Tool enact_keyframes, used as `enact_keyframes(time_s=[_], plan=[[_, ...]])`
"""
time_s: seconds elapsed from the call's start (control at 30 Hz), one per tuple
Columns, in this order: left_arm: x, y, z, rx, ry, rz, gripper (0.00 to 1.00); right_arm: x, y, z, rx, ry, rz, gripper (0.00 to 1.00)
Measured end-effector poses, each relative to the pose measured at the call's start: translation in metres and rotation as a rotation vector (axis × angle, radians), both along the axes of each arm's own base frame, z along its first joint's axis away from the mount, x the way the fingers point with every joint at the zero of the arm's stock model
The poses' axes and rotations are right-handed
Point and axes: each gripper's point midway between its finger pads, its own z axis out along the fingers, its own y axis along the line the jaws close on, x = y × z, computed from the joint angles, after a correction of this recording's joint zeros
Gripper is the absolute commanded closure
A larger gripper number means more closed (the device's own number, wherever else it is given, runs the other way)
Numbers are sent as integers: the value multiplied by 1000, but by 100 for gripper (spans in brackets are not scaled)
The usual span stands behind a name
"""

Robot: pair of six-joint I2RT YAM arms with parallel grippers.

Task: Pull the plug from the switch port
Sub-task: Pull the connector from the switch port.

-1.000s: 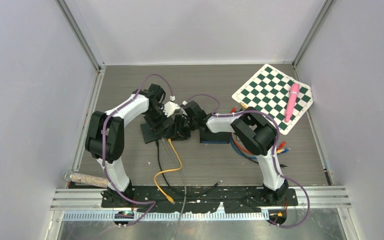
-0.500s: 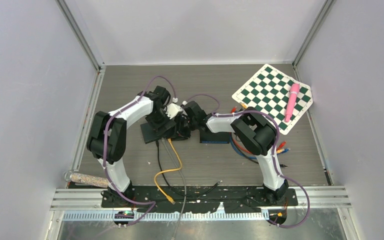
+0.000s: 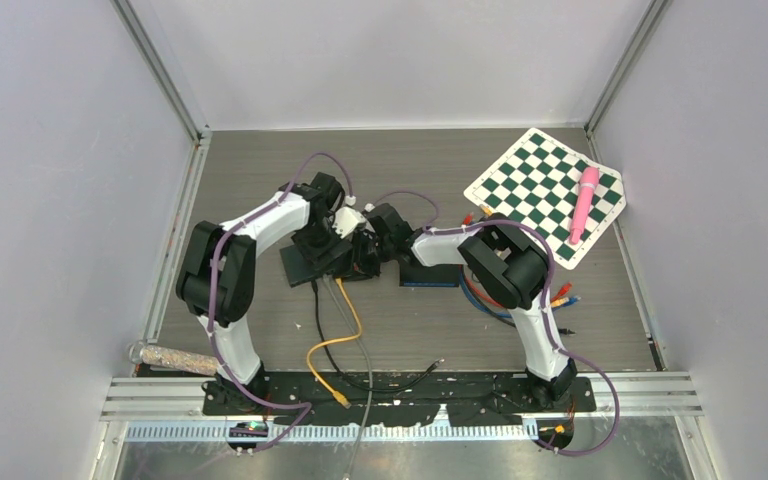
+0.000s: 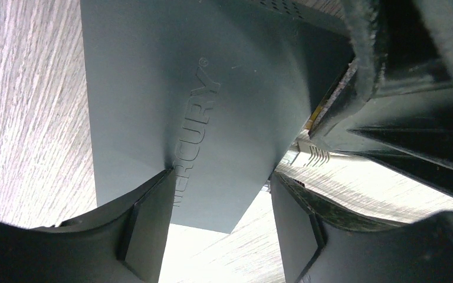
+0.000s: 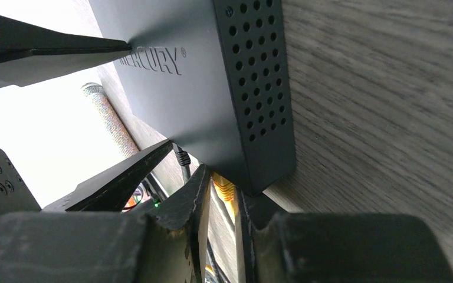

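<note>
Your switch (image 4: 171, 88) has a dark grey matt shell, smooth on top, with moulded lettering in the same finish. Its side is punched with rows of small round holes. The table (image 3: 260, 160) under it looks like grey wood-grain laminate, matt and finely streaked. The fingers (image 4: 144, 230) of your left gripper (image 4: 221, 188) are dull black and smooth on the flat faces, while those of the right gripper (image 5: 221, 203) show a rough, frayed edge. The plug (image 5: 224, 187) is yellow ribbed plastic with a slight sheen. The arms (image 3: 260, 215) wear glossy white shells over matt black joints. The checkered board (image 3: 530, 180) looks like flat matt card, the pen (image 3: 584, 205) smooth pink plastic, the roll (image 3: 175, 357) rough and speckled, and the rails (image 3: 650, 385) brushed metal.
</note>
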Motion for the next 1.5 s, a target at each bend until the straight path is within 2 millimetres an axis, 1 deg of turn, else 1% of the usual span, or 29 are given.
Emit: enact_keyframes(time_s=[0.03,0.13,0.43,1.03,1.33,1.5], plan=[[0,0,0,0,0,-1,39,0,0,0,0,0,1,91],[0,0,0,0,0,-1,39,0,0,0,0,-2,1,95],[-1,0,0,0,4,14,45,-1,-2,0,1,-40,34,95],[-5,-7,0,-19,14,23,47,-7,-11,2,26,-98,93,95],[-10,-9,0,-32,36,29,47,-18,-15,2,50,-87,118,95],[-8,-7,0,-28,29,37,47,-27,-16,4,66,-64,148,95]])
